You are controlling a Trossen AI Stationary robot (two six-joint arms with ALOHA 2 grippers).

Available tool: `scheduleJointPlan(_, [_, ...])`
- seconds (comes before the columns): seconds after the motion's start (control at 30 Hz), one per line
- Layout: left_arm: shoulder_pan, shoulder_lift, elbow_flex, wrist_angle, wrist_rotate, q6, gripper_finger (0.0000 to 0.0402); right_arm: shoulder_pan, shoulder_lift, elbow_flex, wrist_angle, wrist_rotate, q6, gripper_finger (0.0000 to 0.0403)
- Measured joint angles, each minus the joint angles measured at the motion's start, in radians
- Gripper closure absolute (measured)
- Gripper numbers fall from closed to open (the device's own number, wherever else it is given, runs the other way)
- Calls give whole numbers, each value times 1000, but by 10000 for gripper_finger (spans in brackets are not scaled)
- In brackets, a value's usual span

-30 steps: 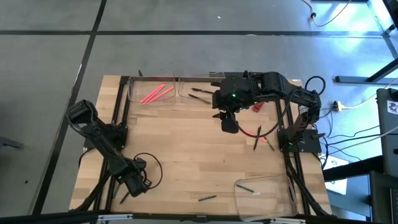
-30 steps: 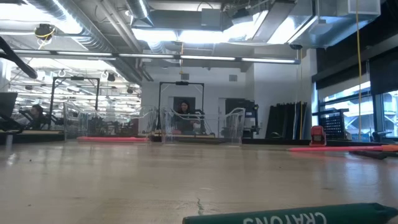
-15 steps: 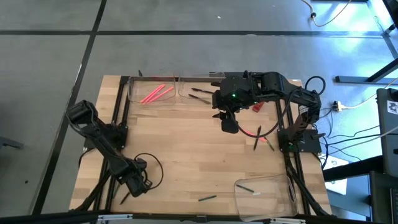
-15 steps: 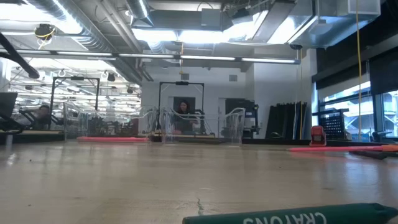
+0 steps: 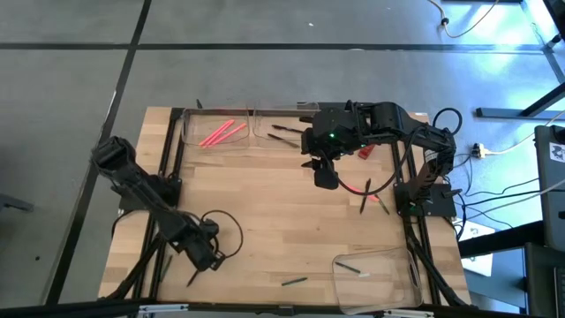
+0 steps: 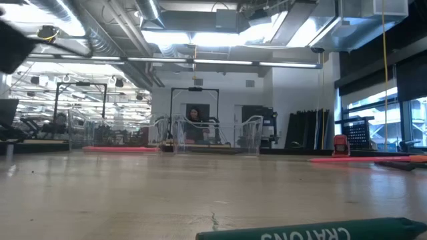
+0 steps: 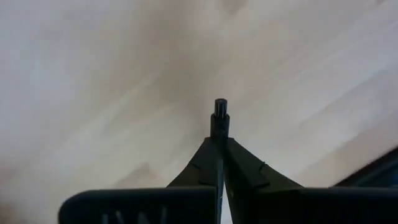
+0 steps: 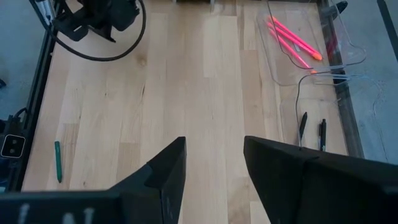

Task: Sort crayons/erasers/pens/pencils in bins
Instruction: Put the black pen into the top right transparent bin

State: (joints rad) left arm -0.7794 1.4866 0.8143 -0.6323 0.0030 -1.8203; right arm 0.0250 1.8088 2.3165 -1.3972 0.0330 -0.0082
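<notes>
My left gripper is near the table's near left corner, shut on a thin black stick. My right gripper hangs open and empty over the far middle of the table, beside the far bins. A clear bin at the far left holds pink sticks. The bin next to it holds black sticks. A third bin at the near right holds a dark green-grey stick. A green crayon lies flat near the front edge. Pink and black sticks lie flat at the right. My left gripper pinches the black stick between its two shut fingers. The stick runs along the fingers, and its end pokes out past their tips. Whether that end touches the table, I cannot tell.
A small red object lies by the right arm. Black cable loops trail around the left wrist. The green crayon also shows in the right wrist view and close up in the low view. Bare wood lies in the table's middle.
My left gripper has moved toward the table's right edge, carrying the black stick with it. The left arm has swung along with it. The right arm has kept still.
</notes>
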Motion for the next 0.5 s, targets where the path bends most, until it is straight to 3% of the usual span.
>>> scheduleJointPlan(0.5, [238,-146,1,-14,-75,315,400,0,0,0,0,0,-1,238])
